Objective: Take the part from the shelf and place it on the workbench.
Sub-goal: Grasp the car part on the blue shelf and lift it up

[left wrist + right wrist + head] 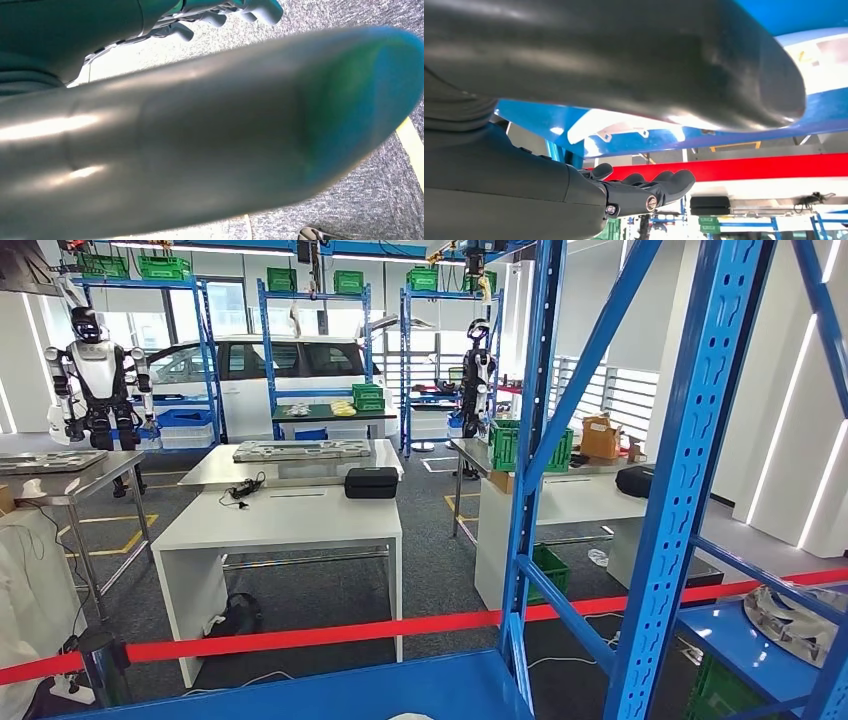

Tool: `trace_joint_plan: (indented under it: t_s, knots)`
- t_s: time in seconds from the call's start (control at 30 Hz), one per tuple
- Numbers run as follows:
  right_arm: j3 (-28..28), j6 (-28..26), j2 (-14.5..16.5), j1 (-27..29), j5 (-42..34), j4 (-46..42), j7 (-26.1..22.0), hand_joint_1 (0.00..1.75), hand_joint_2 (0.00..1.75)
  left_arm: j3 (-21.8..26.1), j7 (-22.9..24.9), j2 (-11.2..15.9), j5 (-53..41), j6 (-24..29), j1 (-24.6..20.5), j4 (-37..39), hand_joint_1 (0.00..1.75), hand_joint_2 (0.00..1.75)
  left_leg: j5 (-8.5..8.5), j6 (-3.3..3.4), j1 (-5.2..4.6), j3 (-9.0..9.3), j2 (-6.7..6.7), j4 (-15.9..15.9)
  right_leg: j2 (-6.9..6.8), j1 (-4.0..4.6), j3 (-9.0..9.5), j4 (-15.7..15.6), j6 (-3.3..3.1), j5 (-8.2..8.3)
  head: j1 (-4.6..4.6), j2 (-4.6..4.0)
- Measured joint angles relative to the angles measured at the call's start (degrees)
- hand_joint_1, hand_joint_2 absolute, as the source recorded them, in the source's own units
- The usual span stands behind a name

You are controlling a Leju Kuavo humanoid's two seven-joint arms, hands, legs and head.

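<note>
A silvery metal part lies on a blue shelf board at the lower right of the head view. A pale sliver of another part peeks up at the bottom edge, on the near blue shelf. The right wrist view shows a pale flat part with small tabs on that blue shelf. My right hand hovers close to it with fingers stretched out, holding nothing. My left hand hangs over grey carpet, fingers loosely apart and empty. The white workbench stands beyond a red tape.
Blue shelf uprights and diagonal braces cross the right half. A black case and a cable sit on the workbench. A steel table stands left, a green crate on a table right. Other robots and a car stand behind.
</note>
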Motion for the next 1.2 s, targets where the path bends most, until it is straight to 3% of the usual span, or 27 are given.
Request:
trace_joint_plan:
  t_s: [0.7, 0.83, 1.2]
  knots:
    - [0.45, 0.93, -0.14, -0.02, 0.07, 1.75, 0.84, 0.00, 0.00, 0.00, 0.20, -0.24, -0.76, -0.77, -0.03, 0.00, 0.00, 0.00, -0.05, -0.15, 0.21, 0.15, 0.03, -0.19, 0.01, 0.04, -0.03, 0.03, -0.05, -0.17, 0.00, 0.00]
    - [0.64, 0.84, -0.39, 0.04, 0.02, 2.25, 1.25, 0.00, 1.75, 0.00, 0.21, -0.47, -0.79, -1.11, -0.03, 0.00, 0.00, 0.00, -0.05, -0.16, 0.20, 0.15, 0.03, -0.19, 0.01, 0.04, -0.03, 0.03, -0.06, -0.18, 0.00, 0.00]
    - [1.09, 0.78, -1.16, 0.06, 0.27, 3.44, 3.60, 0.00, 1.75, 0.05, 0.50, -1.15, -0.46, -1.58, 0.05, 0.11, 0.00, 0.00, -0.06, -0.16, 0.20, 0.15, 0.03, -0.19, 0.01, 0.03, -0.03, 0.03, -0.06, -0.18, 0.00, 0.00]
